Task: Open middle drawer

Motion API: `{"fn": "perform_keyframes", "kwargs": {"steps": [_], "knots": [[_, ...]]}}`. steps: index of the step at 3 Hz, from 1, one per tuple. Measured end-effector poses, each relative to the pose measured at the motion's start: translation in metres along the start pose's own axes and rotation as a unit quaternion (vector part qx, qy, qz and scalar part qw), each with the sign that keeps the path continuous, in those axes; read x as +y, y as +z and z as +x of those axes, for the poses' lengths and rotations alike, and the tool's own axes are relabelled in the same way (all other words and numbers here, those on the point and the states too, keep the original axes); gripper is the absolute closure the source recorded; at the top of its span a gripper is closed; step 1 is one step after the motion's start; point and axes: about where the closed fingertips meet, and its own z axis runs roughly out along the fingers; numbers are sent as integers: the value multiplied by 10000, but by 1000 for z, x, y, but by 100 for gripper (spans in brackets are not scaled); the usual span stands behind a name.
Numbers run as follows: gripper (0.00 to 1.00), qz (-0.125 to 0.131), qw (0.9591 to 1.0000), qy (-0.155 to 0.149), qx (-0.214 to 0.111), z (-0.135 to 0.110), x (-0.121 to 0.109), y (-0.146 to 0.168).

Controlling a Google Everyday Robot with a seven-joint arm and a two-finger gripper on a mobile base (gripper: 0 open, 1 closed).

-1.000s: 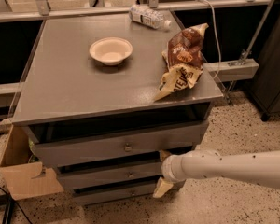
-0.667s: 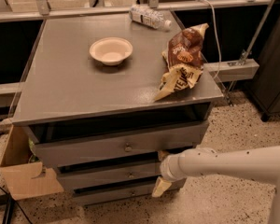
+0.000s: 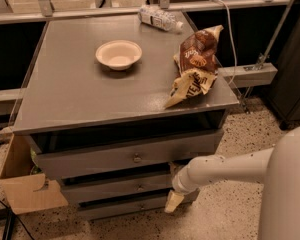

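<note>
Middle drawer (image 3: 110,188) sits low in the frame, left of centre, between the taller top drawer (image 3: 90,161) and the thin bottom drawer (image 3: 115,209). Its small knob (image 3: 140,187) is apart from the gripper (image 3: 173,200), which hangs by the drawer's right end. The gripper is spread. A bowl (image 3: 119,54), a bottle (image 3: 160,18) and a snack bag (image 3: 197,64) lie on the cabinet top (image 3: 65,94).

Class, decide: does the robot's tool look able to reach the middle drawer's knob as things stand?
Probably yes: the tool hangs low, just right of the knob on the middle drawer, with nothing visible between them.
</note>
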Motion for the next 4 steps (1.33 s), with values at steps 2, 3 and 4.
{"fn": "perform_keyframes", "kwargs": {"steps": [2,3,4], "knots": [[0,-129,9998,37,139,7,3,8],[0,-290,9992,113,261,10,7,4],[0,-471,9979,292,339,17,12,-3]]}}
